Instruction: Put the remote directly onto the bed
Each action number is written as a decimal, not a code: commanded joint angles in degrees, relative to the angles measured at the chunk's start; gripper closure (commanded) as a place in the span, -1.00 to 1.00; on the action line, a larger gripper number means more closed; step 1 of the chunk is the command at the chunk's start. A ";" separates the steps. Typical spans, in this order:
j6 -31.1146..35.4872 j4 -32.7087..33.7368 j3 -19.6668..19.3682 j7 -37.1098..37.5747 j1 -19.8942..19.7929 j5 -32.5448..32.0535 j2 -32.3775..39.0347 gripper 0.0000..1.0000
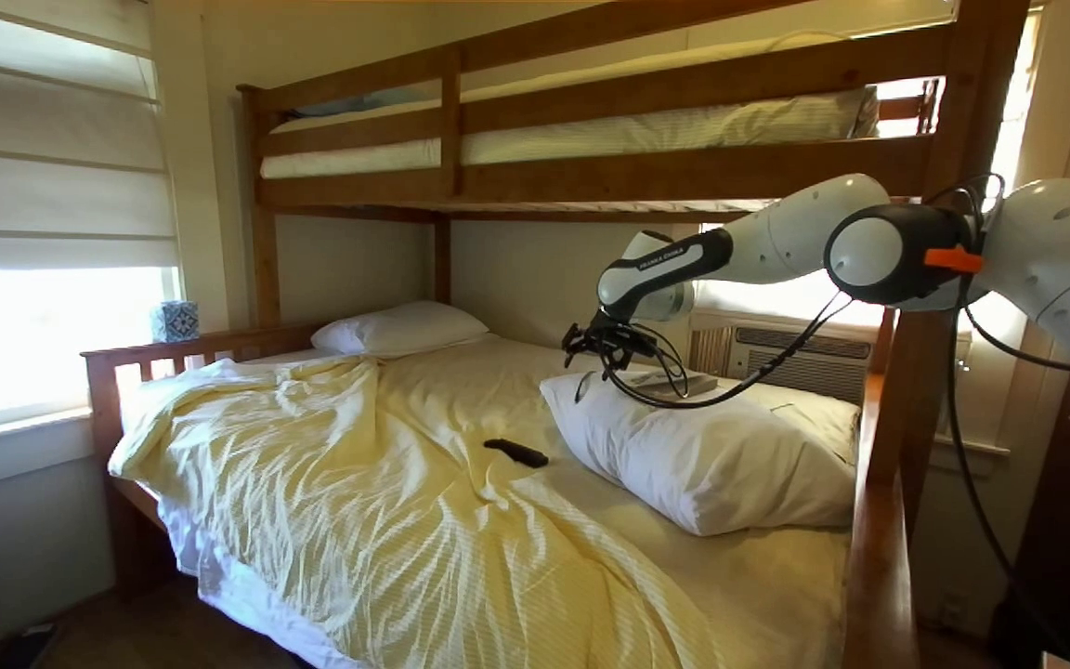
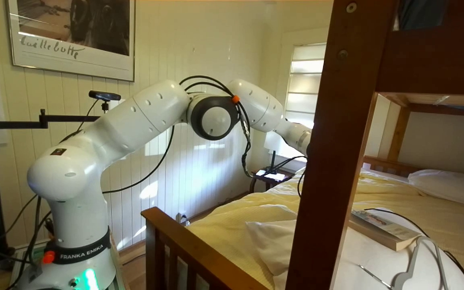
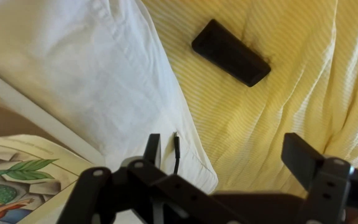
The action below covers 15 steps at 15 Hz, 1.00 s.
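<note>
The remote (image 1: 516, 452) is a small black oblong lying flat on the rumpled pale yellow sheet of the bed (image 1: 340, 502), beside the white pillow. In the wrist view the remote (image 3: 231, 53) lies beyond the fingertips, at the upper middle, apart from them. My gripper (image 3: 224, 147) is open with nothing between its fingers. In an exterior view the gripper (image 1: 595, 347) hangs above the pillow's far edge, up and to the right of the remote. The bed (image 2: 236, 217) also shows in an exterior view where a post hides the gripper and the remote is not visible.
A white pillow (image 1: 702, 455) bears a book (image 1: 674, 383), which also shows in the wrist view (image 3: 14, 183). A black cable end (image 3: 176, 146) lies on the pillow below the fingers. The upper bunk rail (image 1: 591, 177) and a wooden post (image 2: 336, 161) stand close to the arm.
</note>
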 commanded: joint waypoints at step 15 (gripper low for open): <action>-17.83 18.42 -9.89 -21.96 10.69 -4.82 15.83 -1.00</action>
